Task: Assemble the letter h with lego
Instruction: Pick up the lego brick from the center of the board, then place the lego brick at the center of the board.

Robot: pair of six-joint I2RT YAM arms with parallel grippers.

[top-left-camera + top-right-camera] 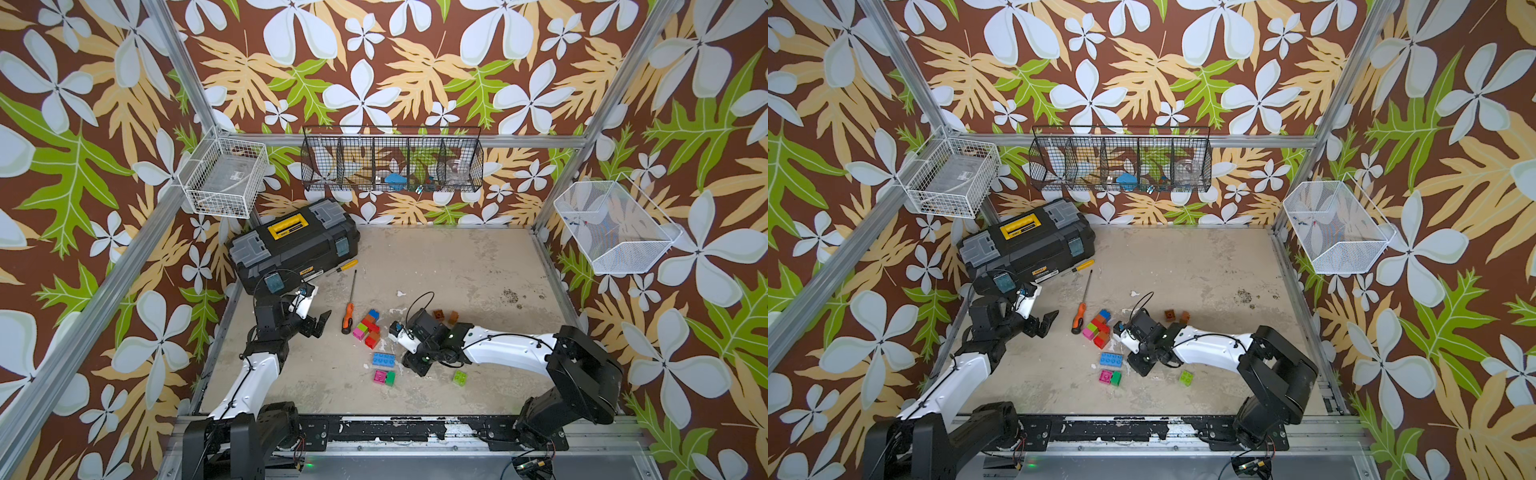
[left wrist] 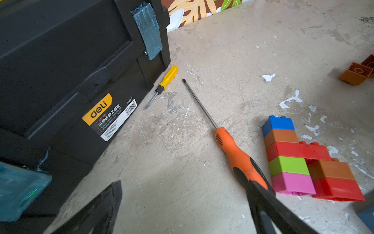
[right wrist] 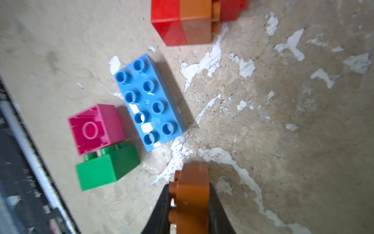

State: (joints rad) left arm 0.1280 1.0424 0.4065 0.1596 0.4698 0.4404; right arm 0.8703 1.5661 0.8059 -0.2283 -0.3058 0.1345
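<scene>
Letter h (image 1: 368,327) already looks complete and lies flat in the middle of the worktop (image 1: 457,266), just beside the orange-handled screwdriver (image 1: 348,319).

The right jaws are pinching an orange-brown brick (image 3: 192,194) out near their tips. The left jaws are spread wide and hold nothing, hanging on the far side of that screwdriver from the h.

My worries:
- The grip is so close to the tips that the brick could twist or pop out once it's pressed onto studs.
- Nothing is bracing the h, so a push will probably just slide it, maybe into the screwdriver.
- Studs that are slightly off line won't click.

Lego count:
- Seven bricks are in the h, going by the left wrist view.
- One is in the right jaws.
- Six are loose: a long blue brick (image 1: 385,360), a pink brick (image 1: 379,376) touching a dark green brick (image 1: 390,378) (can't tell if they're clicked together), a light green brick (image 1: 459,377), and two orange-brown ones (image 1: 438,314) (image 1: 453,318) further back.

There are also two screwdrivers, counting the yellow-handled screwdriver (image 1: 348,265), and one toolbox (image 1: 291,245).
</scene>
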